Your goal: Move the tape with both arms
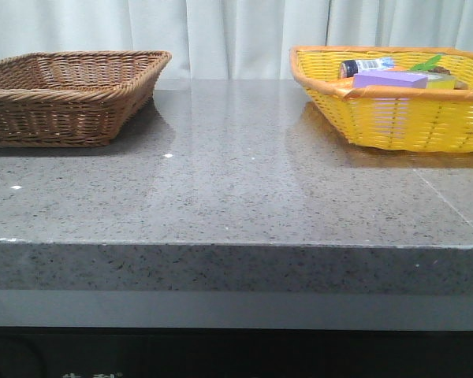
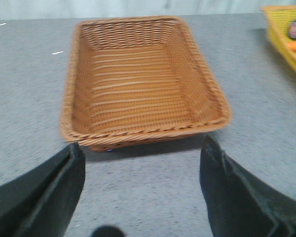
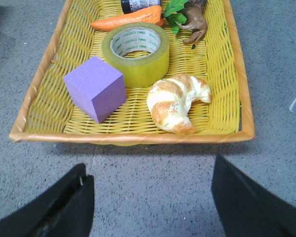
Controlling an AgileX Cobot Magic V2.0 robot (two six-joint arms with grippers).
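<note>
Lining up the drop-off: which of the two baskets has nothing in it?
The brown wicker basket, in front of the open left gripper, is empty. The yellow basket holds the tape, a purple block, a croissant and a carrot.

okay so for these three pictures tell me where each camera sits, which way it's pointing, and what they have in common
Front view: low at the table's near edge, facing forward over the grey table to the brown basket and yellow basket; no robot parts show.
Left wrist view: on the left arm, looking down at the brown basket; the open left gripper shows.
Right wrist view: on the right arm, looking down into the yellow basket at the tape and purple block; the open right gripper shows.
Shared: each basket appears in the front view and one wrist view.
</note>
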